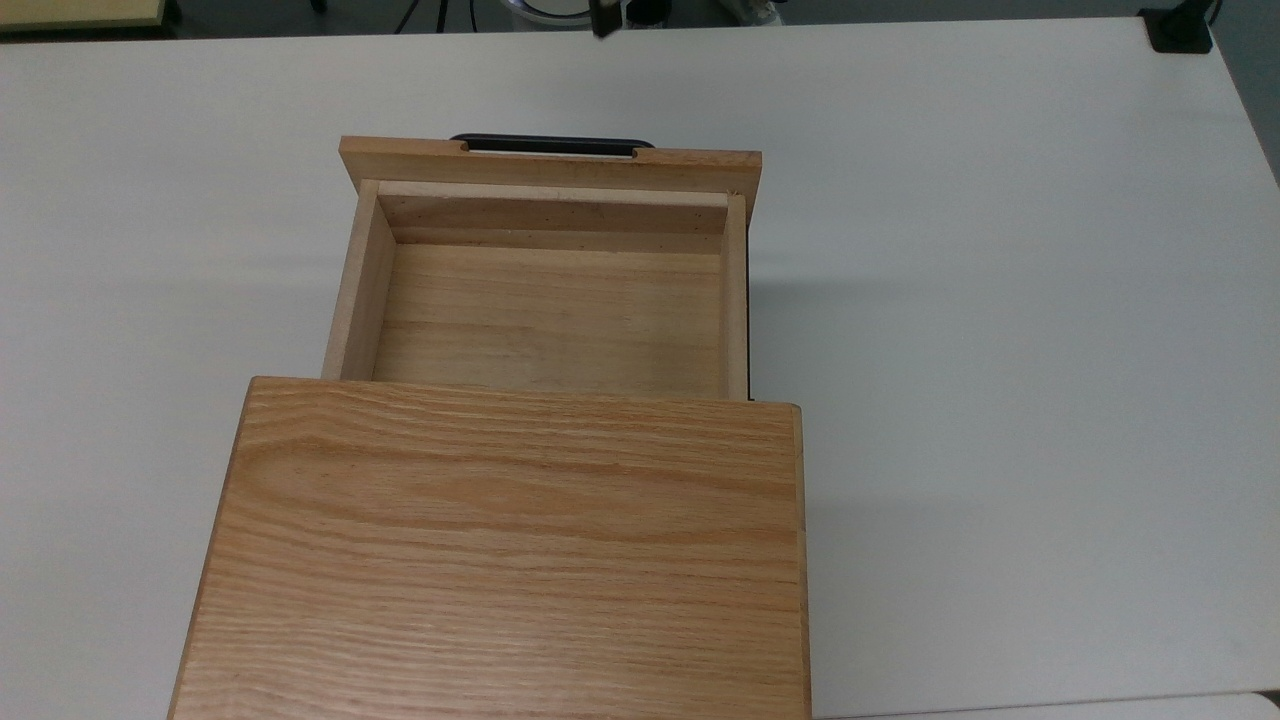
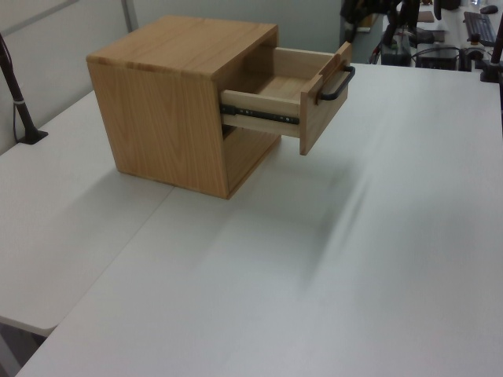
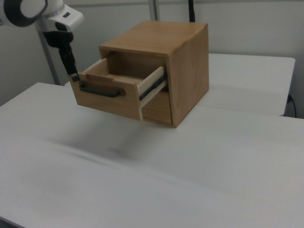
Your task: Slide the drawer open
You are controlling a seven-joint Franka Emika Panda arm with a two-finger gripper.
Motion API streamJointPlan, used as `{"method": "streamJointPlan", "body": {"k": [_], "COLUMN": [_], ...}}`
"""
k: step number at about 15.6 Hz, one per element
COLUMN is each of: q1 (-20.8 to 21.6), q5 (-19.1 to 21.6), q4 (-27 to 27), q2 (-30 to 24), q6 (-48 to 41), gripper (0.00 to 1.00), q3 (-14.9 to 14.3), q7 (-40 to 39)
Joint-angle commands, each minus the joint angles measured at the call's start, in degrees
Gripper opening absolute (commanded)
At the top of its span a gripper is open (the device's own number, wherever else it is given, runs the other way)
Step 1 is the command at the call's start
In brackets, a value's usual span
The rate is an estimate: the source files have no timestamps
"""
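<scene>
The drawer (image 1: 550, 310) is a light wooden box pulled well out of the oak cabinet (image 1: 500, 550), and it is empty inside. Its front panel carries a long black bar handle (image 1: 548, 143), seen too in the left view (image 2: 336, 85) and the right view (image 3: 99, 90). My gripper (image 3: 72, 73) hangs from the white arm (image 3: 42, 12), just above and beside the front panel's far end at the right view's left. It is clear of the handle, open and holding nothing. One dark fingertip (image 1: 604, 20) pokes in at the top view's upper edge.
The cabinet stands on a white table (image 1: 1000, 350) with broad bare surface on both sides. A black clamp (image 1: 1180, 30) sits at the top view's upper right corner. A black post (image 2: 16, 86) rises at the left view's left; desk clutter (image 2: 464, 31) lies behind.
</scene>
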Motion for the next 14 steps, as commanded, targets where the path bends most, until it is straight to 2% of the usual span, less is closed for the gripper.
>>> {"method": "streamJointPlan", "body": {"k": [1,3,7,10,12,14], "q1": [-0.22,0.04,-1.1,-1.18,-1.27,-1.27], "q5": [-0.7,-3.24,-4.22,-8.25,-8.79,-8.79], "q4": [1.93,1.93,1.93,3.15,5.61,7.28], "q2": [-1.5,-1.59,0.24,2.35,4.37,6.05], "q6": [-9.02,-10.96,-11.41,-10.97,-11.67,-12.46], "gripper": [1.0,1.0,1.0,1.0,1.0,1.0], "q3": [-0.1,0.08,0.08,0.08,-0.19,-0.36], "q7": [-10.31,-20.65,-36.23,-44.59,-50.57,-50.94]}}
